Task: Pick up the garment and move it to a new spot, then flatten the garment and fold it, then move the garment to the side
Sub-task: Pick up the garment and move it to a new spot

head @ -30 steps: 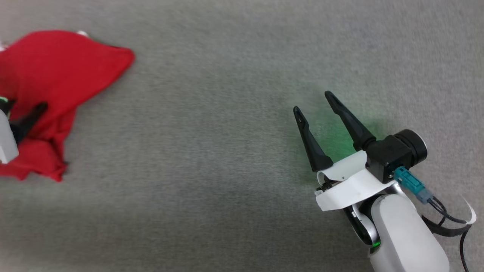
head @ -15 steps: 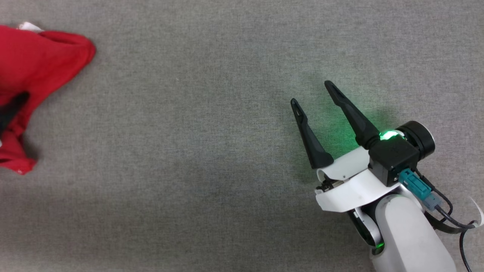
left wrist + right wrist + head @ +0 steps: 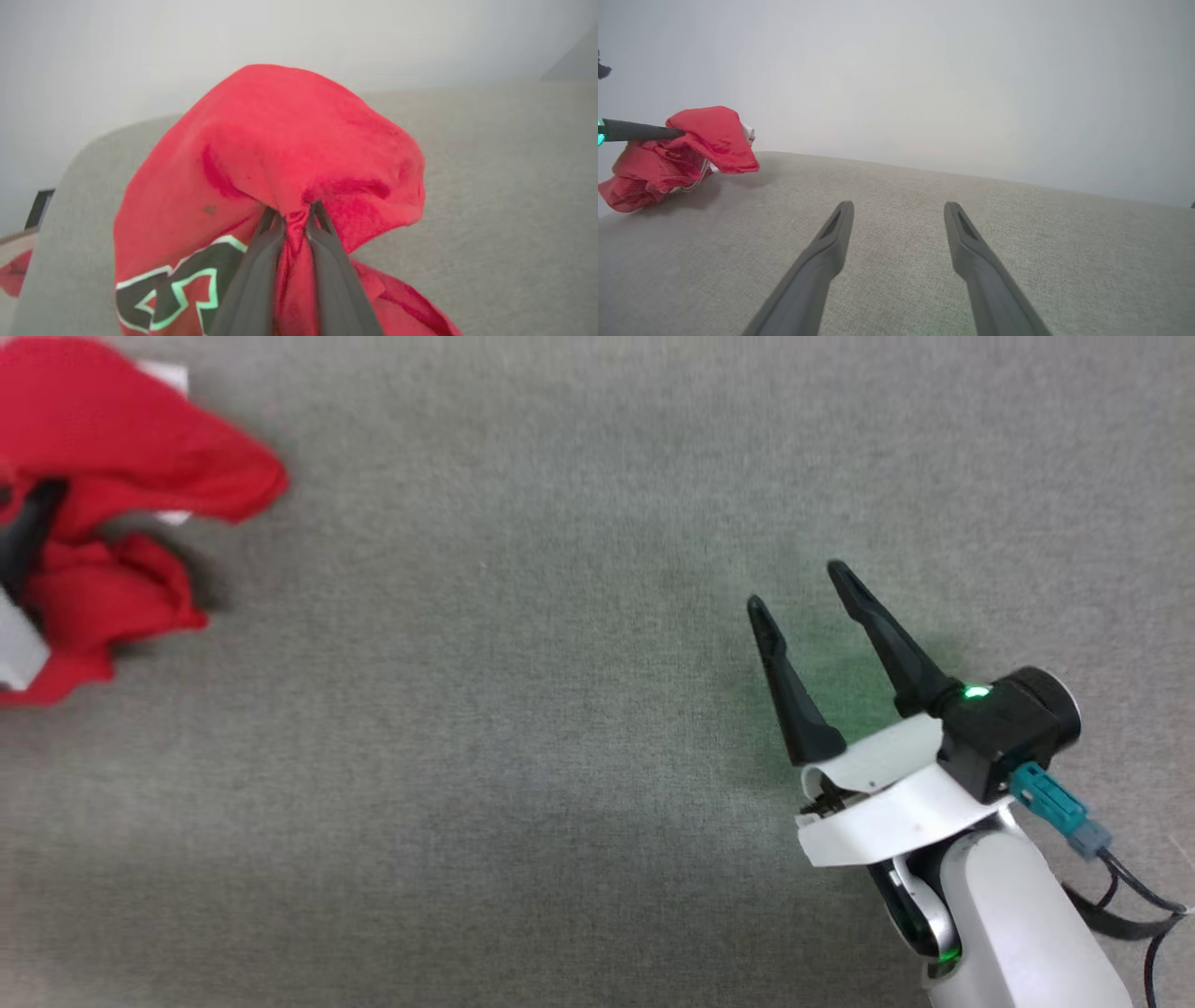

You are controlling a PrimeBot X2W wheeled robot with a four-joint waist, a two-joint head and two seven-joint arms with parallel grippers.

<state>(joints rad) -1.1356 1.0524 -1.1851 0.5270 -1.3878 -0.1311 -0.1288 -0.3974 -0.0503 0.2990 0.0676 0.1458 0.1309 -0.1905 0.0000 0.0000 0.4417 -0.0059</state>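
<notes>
1. Head view: the garment (image 3: 121, 457) is bunched at the left of the grey counter (image 3: 523, 728), more crumpled than half a second ago. It is well apart from the right gripper (image 3: 795, 588), whose fingers are spread and empty.
2. Left wrist view: the left gripper (image 3: 294, 214) has its fingers clamped on a fold of red cloth, and black, white-outlined lettering shows here.
3. Right wrist view: the garment's top hangs from those fingers while its bottom rests on the counter.

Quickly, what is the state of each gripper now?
Left gripper: shut on the garment.
Right gripper: open, holding nothing.
</notes>
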